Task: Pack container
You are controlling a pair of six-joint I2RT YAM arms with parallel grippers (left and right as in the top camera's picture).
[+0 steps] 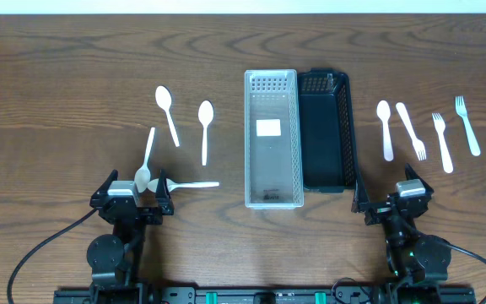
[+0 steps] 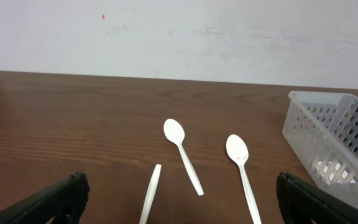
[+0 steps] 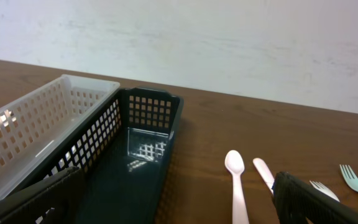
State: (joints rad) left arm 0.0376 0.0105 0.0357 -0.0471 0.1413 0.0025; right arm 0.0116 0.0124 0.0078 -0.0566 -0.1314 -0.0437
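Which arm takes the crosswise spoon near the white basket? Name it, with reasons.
Left. The crosswise spoon lies right beside the left end effector, on its side of the white basket; the right end effector sits beyond the black basket.

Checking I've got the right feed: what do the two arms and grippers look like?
Both arms are black with rounded joint housings. The left gripper and right gripper each carry a light grey block and have black wedge-shaped fingers. A thin black cable loops out from each base, and a green light shows on the right arm. No readable markings.
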